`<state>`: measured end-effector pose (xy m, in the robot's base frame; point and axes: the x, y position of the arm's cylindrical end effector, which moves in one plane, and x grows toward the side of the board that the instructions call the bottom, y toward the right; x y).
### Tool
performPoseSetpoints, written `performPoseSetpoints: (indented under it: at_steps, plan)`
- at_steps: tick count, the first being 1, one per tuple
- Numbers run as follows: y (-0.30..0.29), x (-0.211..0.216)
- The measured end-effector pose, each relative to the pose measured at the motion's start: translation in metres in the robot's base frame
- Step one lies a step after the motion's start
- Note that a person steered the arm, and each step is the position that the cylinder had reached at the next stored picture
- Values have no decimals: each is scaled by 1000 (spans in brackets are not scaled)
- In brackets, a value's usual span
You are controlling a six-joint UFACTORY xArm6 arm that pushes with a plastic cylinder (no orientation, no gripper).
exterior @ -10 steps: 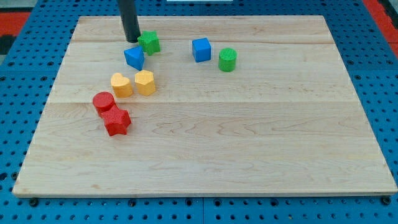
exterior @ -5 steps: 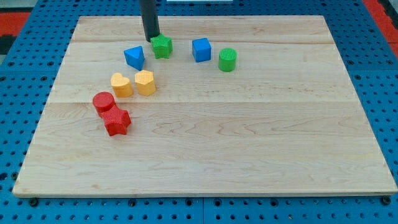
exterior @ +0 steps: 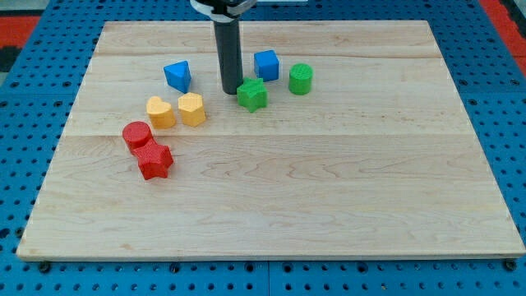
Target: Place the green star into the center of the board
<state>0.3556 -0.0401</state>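
The wooden board [exterior: 329,197] lies on my blue pegboard desk [exterior: 25,99]. I have no gripper; my tip [exterior: 231,90] touches the green star [exterior: 252,94] from the view's left, just below the blue cube [exterior: 265,65].

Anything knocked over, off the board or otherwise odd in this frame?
Nothing stands out. All blocks sit flat on the board; my tip is just left of the green star, which lies above the board's center.
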Motion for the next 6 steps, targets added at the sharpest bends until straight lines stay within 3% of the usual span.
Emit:
performPoseSetpoints:
  at_steps: [3,5,6]
  plan:
    - [63,-10]
    - [126,30]
    - [81,36]
